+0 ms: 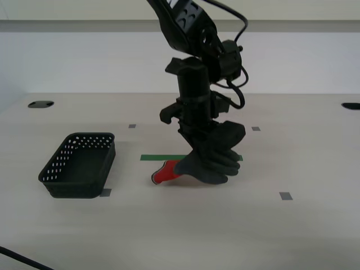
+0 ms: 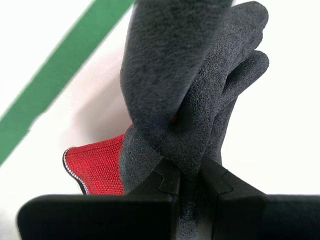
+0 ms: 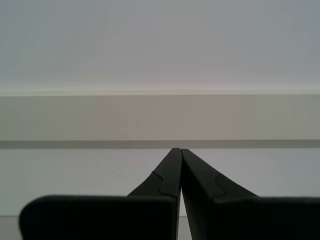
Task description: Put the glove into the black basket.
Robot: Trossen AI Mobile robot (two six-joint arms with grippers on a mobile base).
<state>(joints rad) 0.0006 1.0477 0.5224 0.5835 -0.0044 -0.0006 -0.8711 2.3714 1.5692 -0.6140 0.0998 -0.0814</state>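
Pinching the glove (image 1: 214, 157) by a fold of its dark grey rubbery part, my second gripper (image 2: 189, 175) has its 2 fingers (image 2: 165, 182) clamped tight on the material, as the second wrist view shows close up. In the exterior view the glove hangs bunched below the arm, its grey fingers drooping toward that view's right, while the red knit cuff (image 1: 164, 172) trails at the lower end and looks to touch the bench (image 1: 225, 236) (contact is hard to confirm). A strip of green tape (image 1: 160, 158) lies on the bench just behind the cuff, partly hidden by the glove.

At the exterior view's left, well apart from the glove, sits the black basket (image 1: 62, 169), upright, with rows of small holes in its sloping sides.

My first gripper (image 3: 179, 152) has its fingers pressed together at the tips with nothing between them, pointing at a pale wall.
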